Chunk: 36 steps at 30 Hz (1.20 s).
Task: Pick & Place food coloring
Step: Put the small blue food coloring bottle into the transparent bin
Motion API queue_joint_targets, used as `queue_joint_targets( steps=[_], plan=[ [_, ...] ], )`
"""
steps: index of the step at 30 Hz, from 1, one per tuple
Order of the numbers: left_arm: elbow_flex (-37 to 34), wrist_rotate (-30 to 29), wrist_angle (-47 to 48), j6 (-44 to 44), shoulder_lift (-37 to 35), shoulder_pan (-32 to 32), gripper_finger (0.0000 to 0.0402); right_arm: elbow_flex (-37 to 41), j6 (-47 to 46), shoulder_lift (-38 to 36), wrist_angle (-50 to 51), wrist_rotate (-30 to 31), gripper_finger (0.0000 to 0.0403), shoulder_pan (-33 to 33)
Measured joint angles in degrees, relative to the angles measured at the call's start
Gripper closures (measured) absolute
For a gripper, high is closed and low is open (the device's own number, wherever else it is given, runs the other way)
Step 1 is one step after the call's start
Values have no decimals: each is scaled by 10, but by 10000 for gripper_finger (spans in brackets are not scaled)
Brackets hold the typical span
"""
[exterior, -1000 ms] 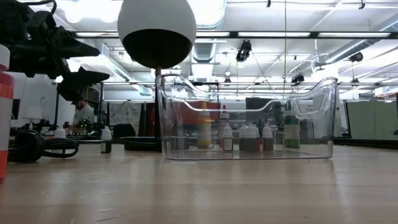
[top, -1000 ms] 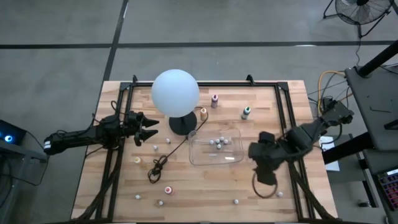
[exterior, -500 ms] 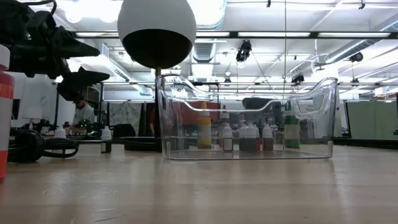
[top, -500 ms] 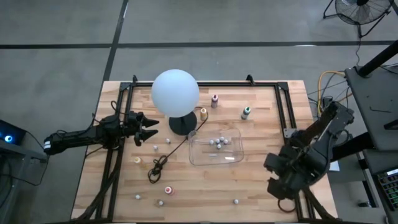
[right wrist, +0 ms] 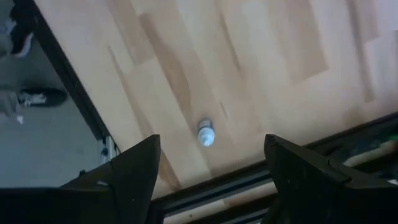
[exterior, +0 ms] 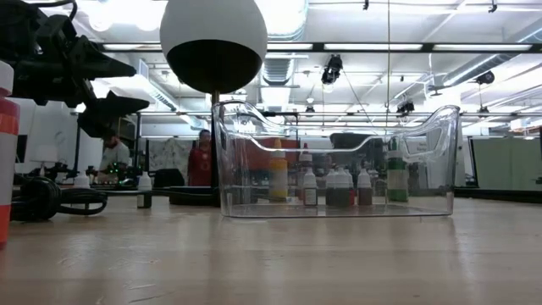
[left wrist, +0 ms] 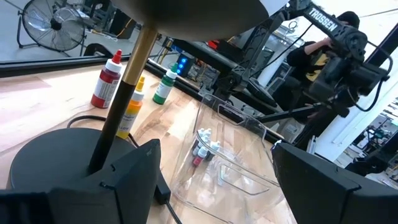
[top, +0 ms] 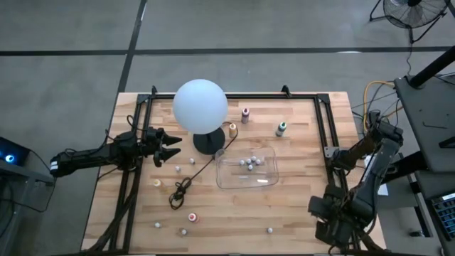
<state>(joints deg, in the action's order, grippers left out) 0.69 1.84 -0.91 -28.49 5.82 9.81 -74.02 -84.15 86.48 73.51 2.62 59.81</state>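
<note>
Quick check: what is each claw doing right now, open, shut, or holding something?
Left claw: open, empty, beside the lamp base.
Right claw: open, empty, above a white-capped dropper bottle at the table's near right corner.

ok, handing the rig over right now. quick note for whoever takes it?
Left pincer: open, empty, waiting beside the lamp base.
Right pincer: open, empty, above a white-capped bottle at the table's front right corner.
Done: a small cluster of bottles stands in the clear tray.
Left: bottles scattered outside it, including the pink-capped and green-capped ones behind the tray and the red-capped one near the front edge.
</note>
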Motion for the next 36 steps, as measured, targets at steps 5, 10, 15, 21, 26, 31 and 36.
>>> queue_joint_targets(
  steps=[5,10,15,21,26,31,36],
  plan=[
    [0,0,0,0,0,0,122,52,3,0,-53,-26,131,24],
    [0,0,0,0,0,0,122,108,3,0,-107,-56,137,47],
    [0,0,0,0,0,0,122,157,-3,0,-173,-79,137,59],
    [0,0,0,0,0,0,122,190,5,0,-208,-85,138,60],
    [0,0,0,0,0,0,122,204,33,0,-223,-84,145,60],
    [0,0,0,0,0,0,122,209,46,0,-232,-68,142,60],
    [0,0,1,0,0,0,122,214,64,0,-236,-51,146,63]
  ],
)
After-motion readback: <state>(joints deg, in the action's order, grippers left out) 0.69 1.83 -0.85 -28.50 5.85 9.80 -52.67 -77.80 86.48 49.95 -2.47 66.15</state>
